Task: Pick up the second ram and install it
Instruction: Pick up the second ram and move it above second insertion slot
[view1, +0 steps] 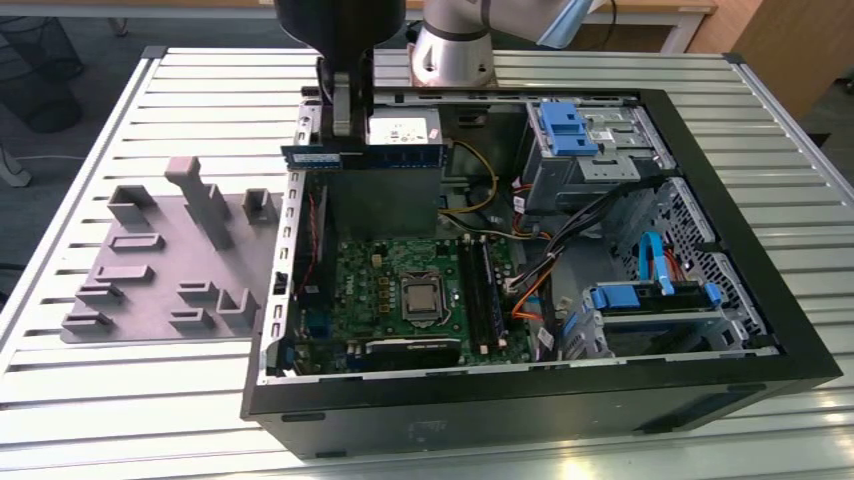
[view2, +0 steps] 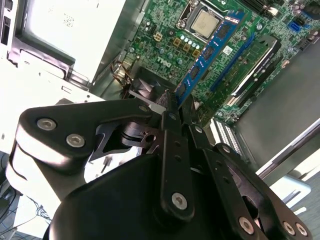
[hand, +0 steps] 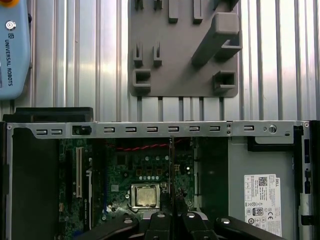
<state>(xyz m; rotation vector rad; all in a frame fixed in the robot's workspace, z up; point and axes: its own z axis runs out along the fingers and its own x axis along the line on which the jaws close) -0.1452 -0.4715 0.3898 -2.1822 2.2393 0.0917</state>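
One gripper (view2: 172, 107) clenches the second ram (view1: 363, 157) near its middle, level above the motherboard (view1: 400, 290).

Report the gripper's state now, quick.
Gripper: shut on the second ram, held over the open computer case above the motherboard.

I see the computer case (view1: 534, 400) lying open on the bench (view1: 134, 420). The holder tray (view1: 147, 270) sits beside it, toward the exterior view's left. The motherboard (view1: 387, 290) lies inside the case.
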